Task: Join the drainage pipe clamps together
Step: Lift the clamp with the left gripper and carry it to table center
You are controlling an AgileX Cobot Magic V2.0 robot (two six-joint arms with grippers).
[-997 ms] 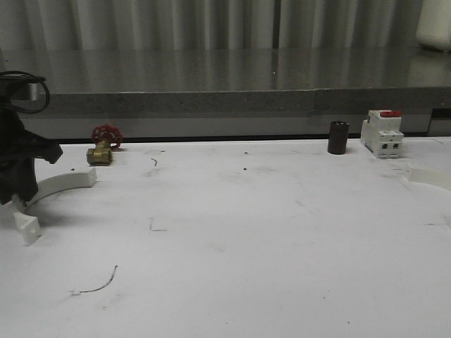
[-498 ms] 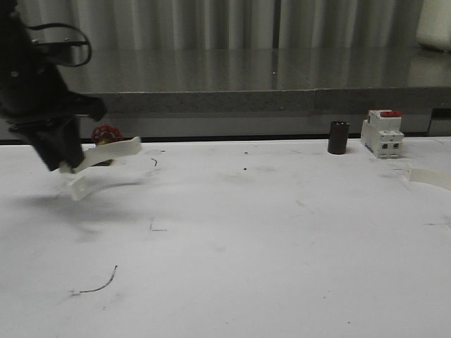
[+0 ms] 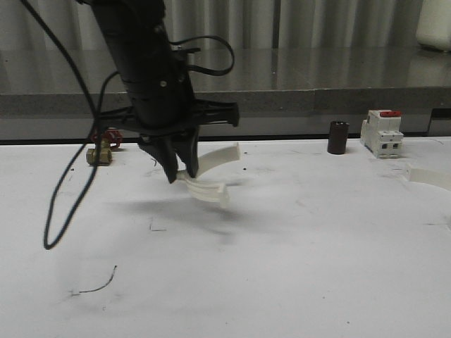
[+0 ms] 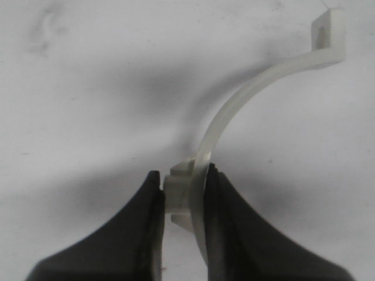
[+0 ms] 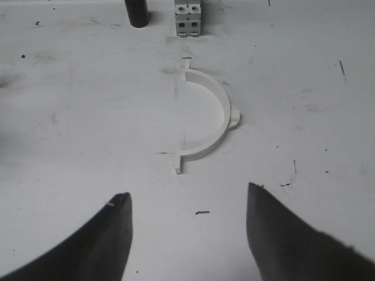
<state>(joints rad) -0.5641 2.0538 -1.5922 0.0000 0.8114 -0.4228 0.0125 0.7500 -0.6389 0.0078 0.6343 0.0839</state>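
Observation:
My left gripper (image 3: 180, 171) hangs above the middle-left of the table, shut on one white semicircular drainage pipe clamp (image 3: 211, 172). In the left wrist view the left gripper (image 4: 184, 193) pinches the band at its outer lug, and the clamp (image 4: 252, 96) curves away to a flat end tab. The second clamp (image 5: 214, 120) lies flat on the table ahead of my open right gripper (image 5: 187, 202), with nothing between the fingers. In the front view that clamp (image 3: 430, 176) shows at the far right edge of the table.
A brass valve with a red handwheel (image 3: 101, 146) sits at the back left. At the back right stand a dark cylinder (image 3: 338, 137) and a white breaker with a red top (image 3: 382, 132). A steel counter runs behind the table. A black cable (image 3: 67, 183) droops from the left arm.
The left arm has lifted the clamp off the table at the far left and carried it right, toward the table's middle. The other clamp has not moved.

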